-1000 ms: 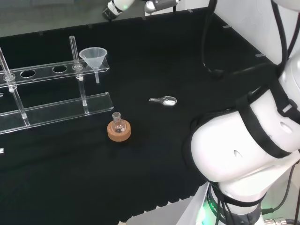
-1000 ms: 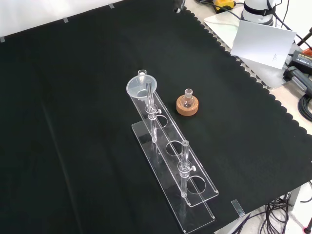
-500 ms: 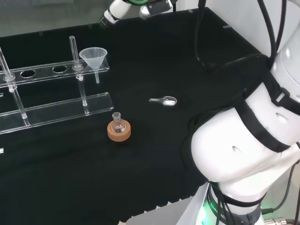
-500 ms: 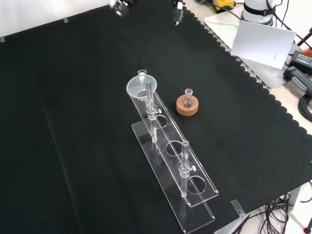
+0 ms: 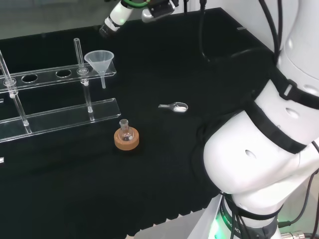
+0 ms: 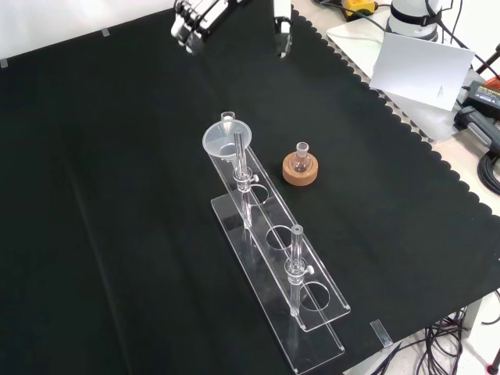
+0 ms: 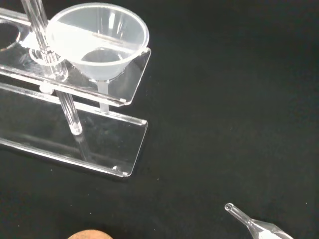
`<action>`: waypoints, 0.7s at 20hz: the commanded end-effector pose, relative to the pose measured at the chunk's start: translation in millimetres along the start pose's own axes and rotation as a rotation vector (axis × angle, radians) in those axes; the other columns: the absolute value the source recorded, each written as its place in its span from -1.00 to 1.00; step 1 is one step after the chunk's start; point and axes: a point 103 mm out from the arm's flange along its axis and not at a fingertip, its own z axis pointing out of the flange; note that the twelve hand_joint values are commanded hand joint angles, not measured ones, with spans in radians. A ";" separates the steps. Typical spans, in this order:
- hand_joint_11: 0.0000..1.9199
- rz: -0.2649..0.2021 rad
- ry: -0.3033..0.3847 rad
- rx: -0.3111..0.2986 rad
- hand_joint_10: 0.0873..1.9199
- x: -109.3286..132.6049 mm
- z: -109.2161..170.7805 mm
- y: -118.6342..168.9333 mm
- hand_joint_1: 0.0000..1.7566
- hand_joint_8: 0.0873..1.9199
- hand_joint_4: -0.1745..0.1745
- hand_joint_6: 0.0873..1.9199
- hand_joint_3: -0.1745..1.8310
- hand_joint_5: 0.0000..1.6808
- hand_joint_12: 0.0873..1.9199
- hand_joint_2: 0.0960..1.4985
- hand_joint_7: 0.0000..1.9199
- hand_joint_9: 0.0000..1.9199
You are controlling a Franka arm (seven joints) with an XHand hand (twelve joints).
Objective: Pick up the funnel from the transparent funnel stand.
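So the robot hand (image 6: 201, 16) has just dropped further into the front view, coming in at about 12 o'clock; half a second back you could barely catch its fingertips at the edge. The fingers look straight and spread, with nothing in them. The funnel (image 6: 225, 139) hasn't budged: it sits in the end hole of the transparent funnel stand (image 6: 275, 258), spout poking down through the top plate. From the hand, it's down toward 6 o'clock with bare black surface (image 6: 109, 195) between them. There's a little flask (image 6: 301, 158) on a cork ring (image 6: 300, 173) off at the funnel's 3 o'clock. Looks like the approach is underway, grab not started.
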 end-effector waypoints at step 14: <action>-1.00 -0.060 -0.045 0.159 -0.99 32.6 31.3 57.3 -0.41 -0.80 0.01 -1.00 -0.82 -1.00 -0.63 -0.18 -1.00 -1.00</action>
